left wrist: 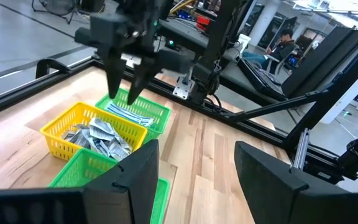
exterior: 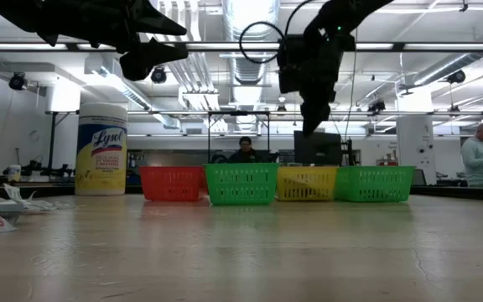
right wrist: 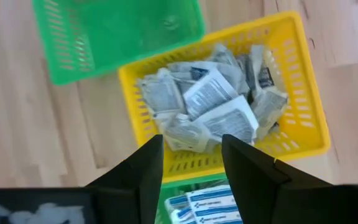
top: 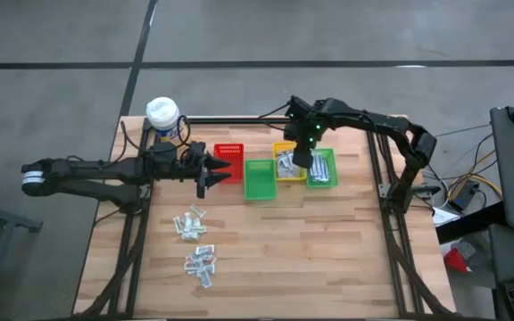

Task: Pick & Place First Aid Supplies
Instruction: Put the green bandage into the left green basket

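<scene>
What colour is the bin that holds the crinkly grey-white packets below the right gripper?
Yellow. The bin with the packets shows best in the right wrist view.

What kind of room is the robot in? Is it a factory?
Probably a robotics lab or workshop, not a factory: a wooden table on a bare concrete floor, pipes and strip lights overhead, and a person at a desk behind.

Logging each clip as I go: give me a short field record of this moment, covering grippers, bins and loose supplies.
right gripper: open, empty, above the yellow bin
left gripper: open, empty, over the red bin
yellow bin contents: crinkly packets
far green bin: blue-striped strips
middle green bin: looks empty
loose packets on table: two clusters near the left arm
wipes canister: back left corner
</scene>
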Tool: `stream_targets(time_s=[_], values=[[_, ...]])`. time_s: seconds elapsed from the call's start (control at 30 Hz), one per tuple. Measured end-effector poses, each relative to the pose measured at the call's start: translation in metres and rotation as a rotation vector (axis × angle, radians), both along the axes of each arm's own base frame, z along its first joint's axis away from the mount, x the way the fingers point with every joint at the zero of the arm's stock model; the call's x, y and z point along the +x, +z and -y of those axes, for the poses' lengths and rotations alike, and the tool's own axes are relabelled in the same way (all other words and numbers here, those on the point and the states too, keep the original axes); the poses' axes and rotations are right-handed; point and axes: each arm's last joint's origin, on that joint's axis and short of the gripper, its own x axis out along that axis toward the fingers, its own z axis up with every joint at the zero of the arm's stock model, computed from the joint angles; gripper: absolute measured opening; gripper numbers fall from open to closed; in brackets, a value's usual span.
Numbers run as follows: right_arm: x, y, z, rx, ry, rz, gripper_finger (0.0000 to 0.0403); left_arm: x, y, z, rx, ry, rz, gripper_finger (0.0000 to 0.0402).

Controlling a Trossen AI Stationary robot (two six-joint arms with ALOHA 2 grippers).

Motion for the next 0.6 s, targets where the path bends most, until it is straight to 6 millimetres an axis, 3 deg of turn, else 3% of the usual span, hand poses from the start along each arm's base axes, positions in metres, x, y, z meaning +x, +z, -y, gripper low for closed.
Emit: stream_targets(time_s=[0.3,0.6], values=[[-0.014,0.034,-0.031,-0.036,0.066,0.08,0.0142,0.0,0.0,0.0,-0.001,0.0,-0.002,0.0204],[-0.055,0.054,-0.065,-0.051,0.045,0.165,0.0128,0.0,0.0,0.0,-0.001,0.0,-0.002,0.0204]])
